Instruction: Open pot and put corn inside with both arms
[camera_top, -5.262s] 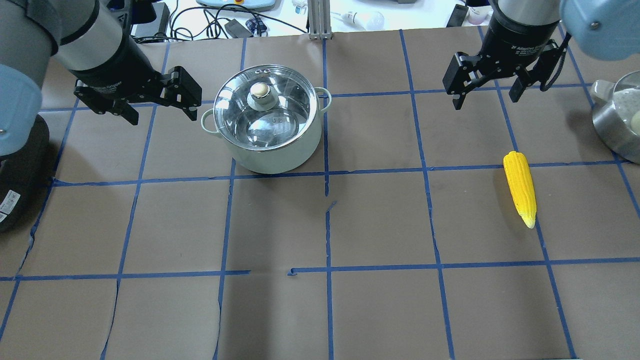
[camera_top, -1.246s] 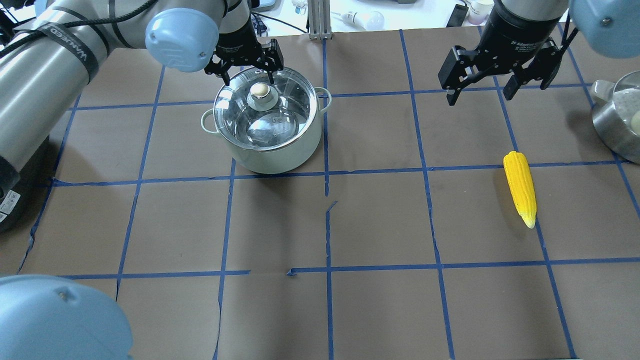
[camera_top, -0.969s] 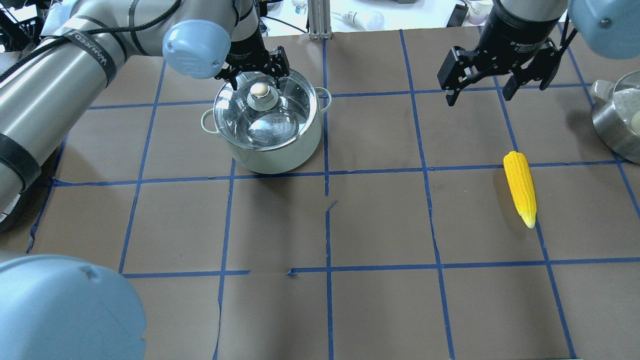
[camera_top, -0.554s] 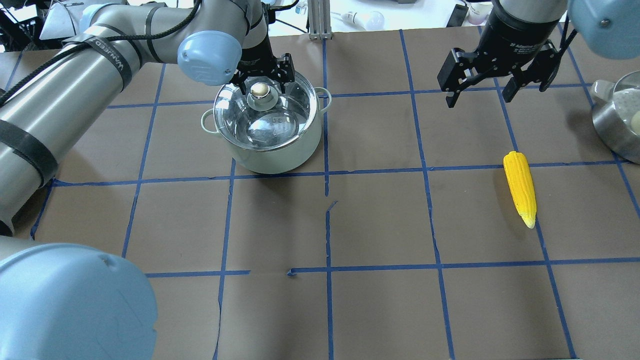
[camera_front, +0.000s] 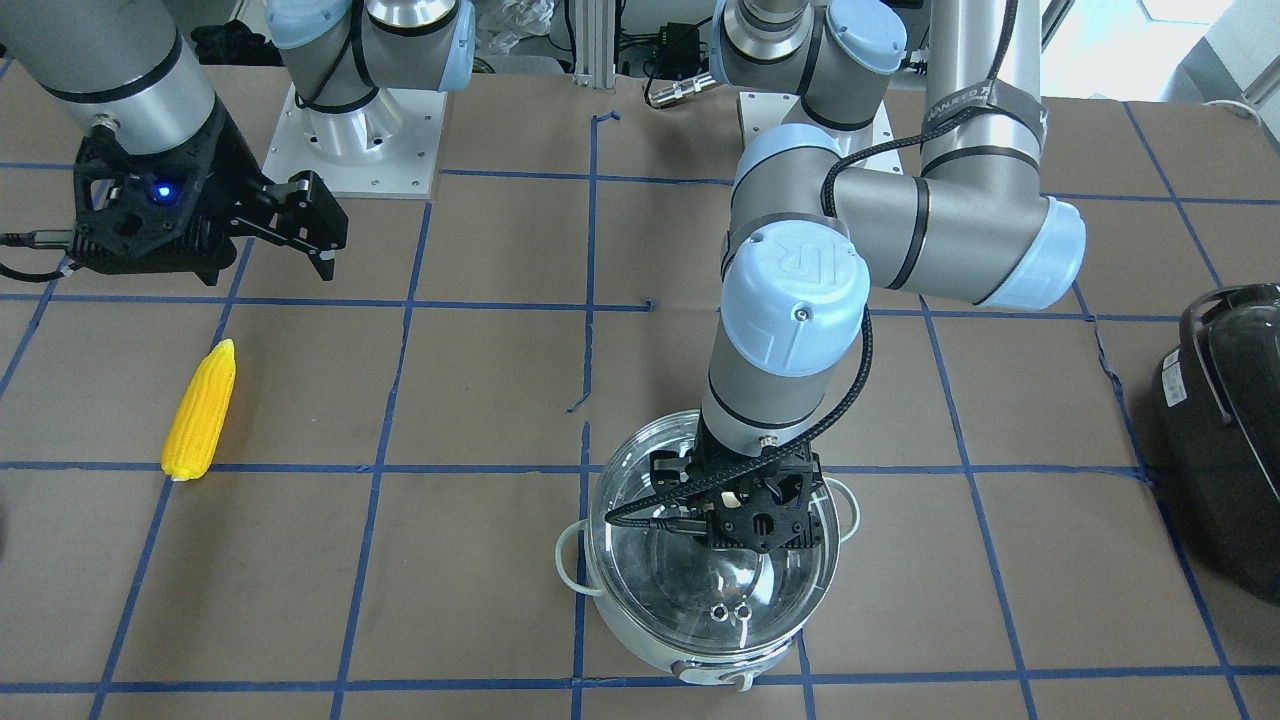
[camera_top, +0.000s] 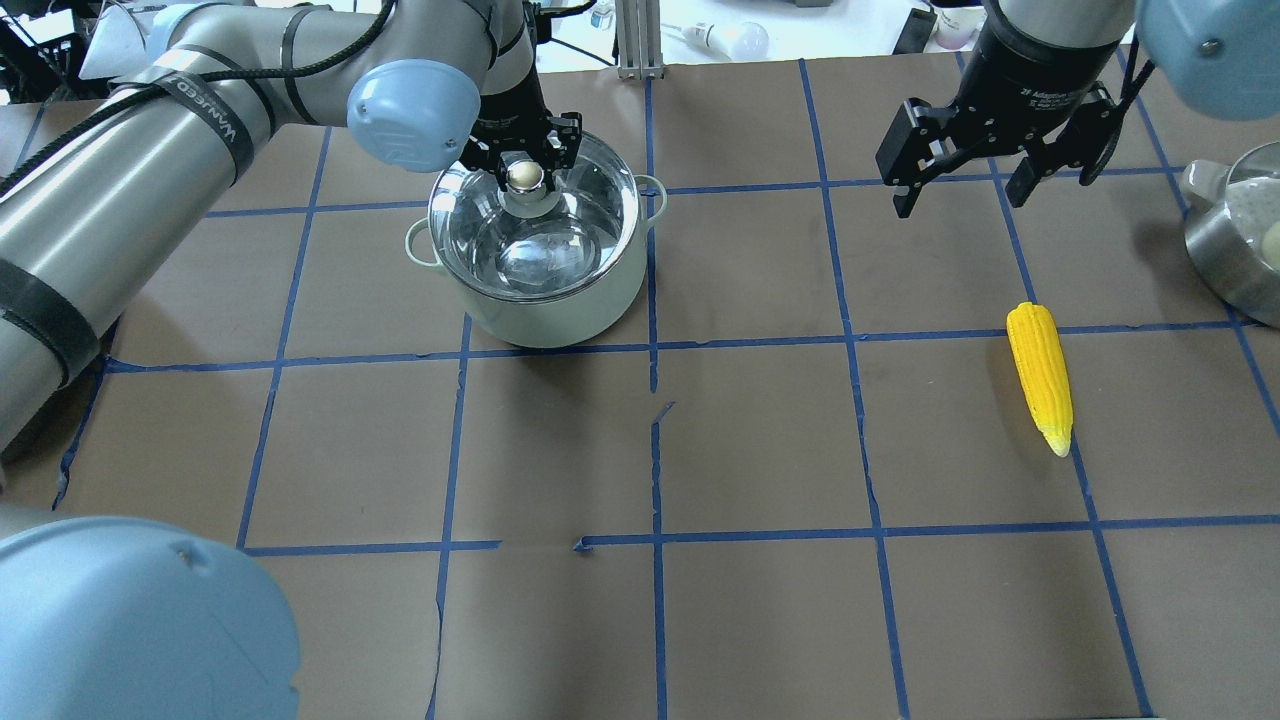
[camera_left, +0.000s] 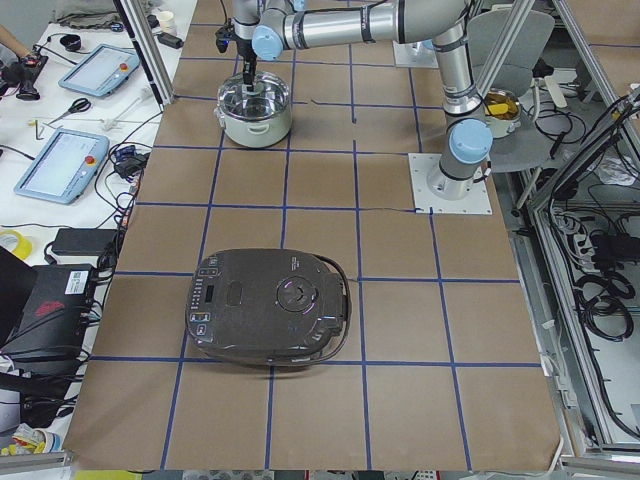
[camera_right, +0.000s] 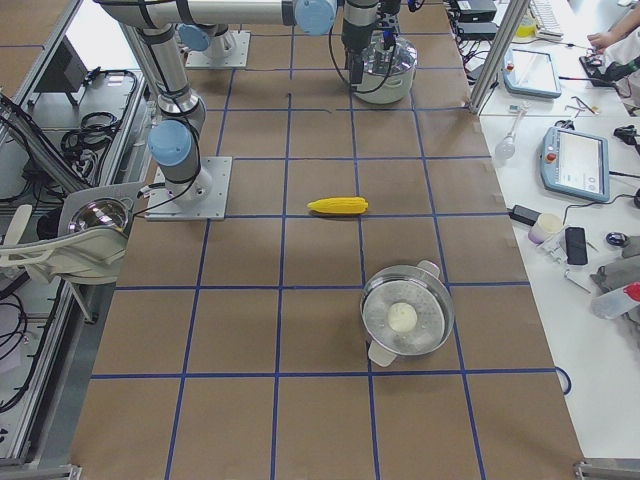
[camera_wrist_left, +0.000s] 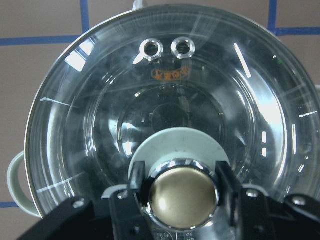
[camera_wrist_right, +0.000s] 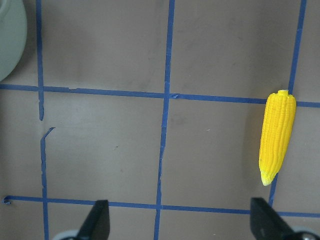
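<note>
The pot (camera_top: 545, 305) stands at the back left of the table, with its glass lid (camera_wrist_left: 200, 100) over it. My left gripper (camera_top: 523, 165) reaches down from above and is shut on the lid's gold knob (camera_wrist_left: 182, 194), one finger pressed on each side. The yellow corn (camera_top: 1040, 378) lies flat on the right side of the table, tip pointing toward the robot. My right gripper (camera_top: 958, 203) is open and empty, hovering above the table beyond the corn. The right wrist view shows the corn (camera_wrist_right: 276, 135) off to the right of the open fingers.
A black appliance (camera_front: 1230, 420) sits at the table's end on my left. A steel pot (camera_top: 1235, 240) with a white object inside stands at the right edge. Blue tape lines cross the brown table cover.
My left gripper moved over the lid, came down around the gold knob and shut on it. The right gripper and the corn have stayed where they were.
</note>
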